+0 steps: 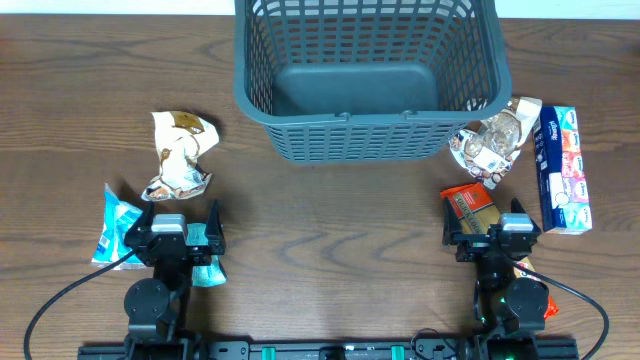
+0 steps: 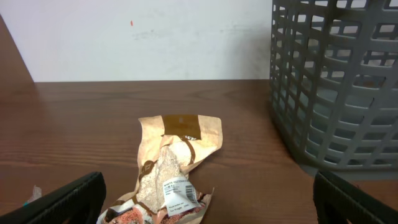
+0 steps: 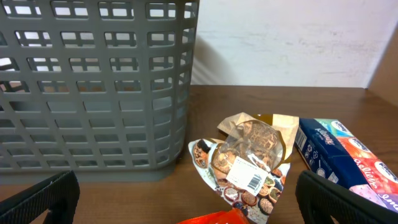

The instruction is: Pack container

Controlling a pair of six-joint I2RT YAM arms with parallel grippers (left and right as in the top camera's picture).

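You have on the table (image 1: 330,220) the basket (image 1: 350,140) at the far middle edge, a blue box (image 1: 562,170) and a cookie packet (image 1: 492,143) just right of it, a beige packet (image 1: 180,155) at its left, and nearer you the left gripper (image 1: 180,225) and right gripper (image 1: 490,225), both spread wide and holding nothing.

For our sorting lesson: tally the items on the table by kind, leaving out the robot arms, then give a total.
Basket: 1
Blue carton: 1
Snack packets: 5 (beige packet, light-blue packet, teal packet, cookie packet, orange packet)
Total: 7
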